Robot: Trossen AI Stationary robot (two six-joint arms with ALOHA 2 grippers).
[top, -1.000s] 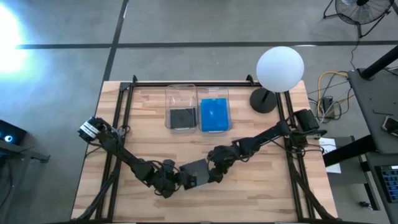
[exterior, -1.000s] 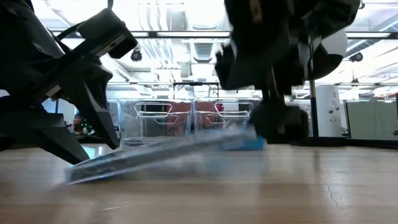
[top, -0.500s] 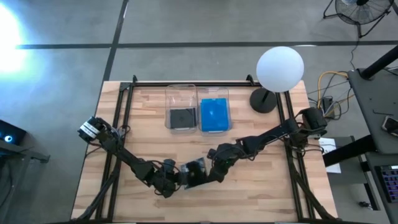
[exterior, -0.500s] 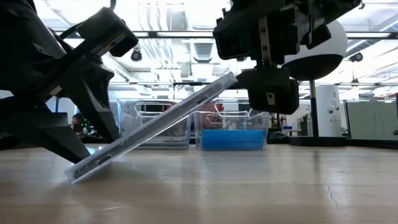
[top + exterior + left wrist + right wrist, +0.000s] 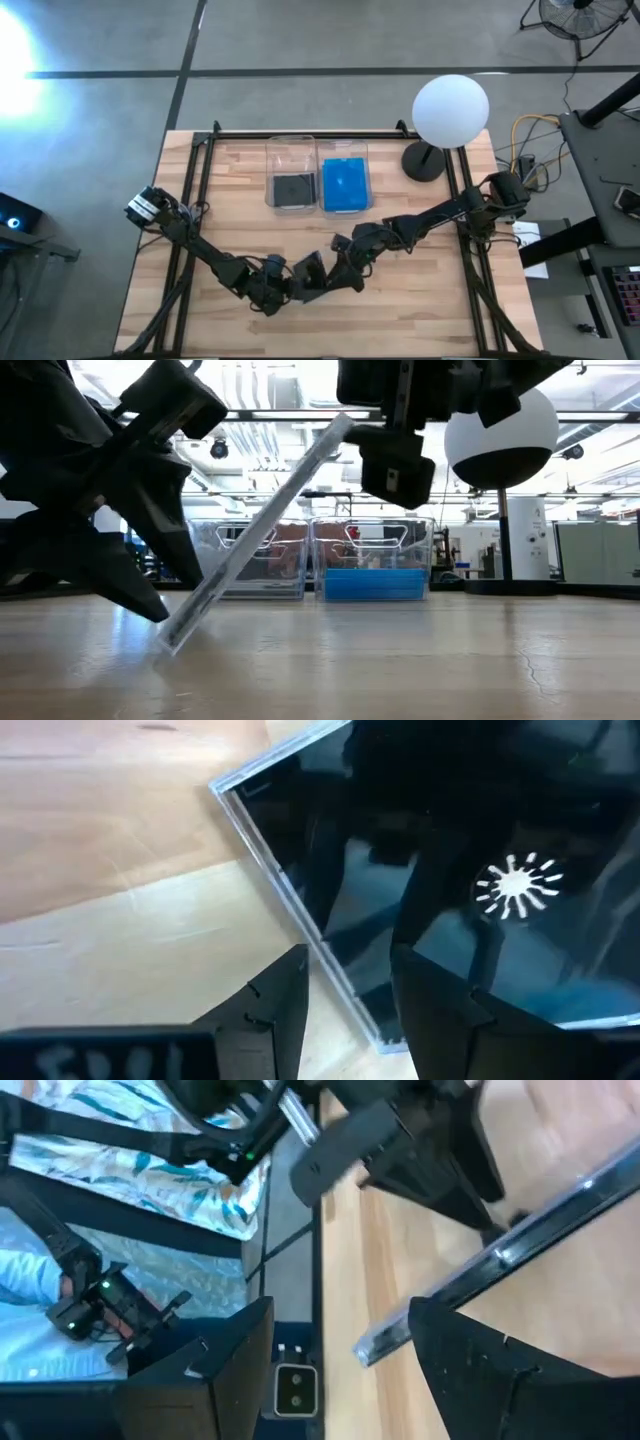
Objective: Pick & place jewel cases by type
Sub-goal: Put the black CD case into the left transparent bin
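Note:
One dark grey jewel case with a clear edge stands steeply tilted near the table's front, between my two grippers. Its lower edge rests on the wood and its raised edge points up. My left gripper is open at the lower edge. My right gripper is open at the raised edge. Farther back stand two clear bins. The left bin holds a dark case and the right bin holds blue cases. My left gripper slants steeply down from the table's left, its fingers standing on either side of the case's clear lower edge. In the low view both fingertips meet the case just above the table. Pinch or bare touch cannot be told. My right gripper reaches from the table's right, slanting down. One finger sits on the underside of the raised edge, the other above it. In the wrist view the case's edge lies across one fingertip; the gap is wider than the case.
A lamp with a white globe and a dark round base stands at the far right. Dark frame rails run along both sides. Bare wood lies at the near right. In the low view the bins stand behind the case.
My right gripper has risen and moved toward the table's left, taking the case's right edge up with it. The case has tipped from nearly flat to steeply tilted, pivoting on its lower left edge, which has stayed on the table by my left gripper.

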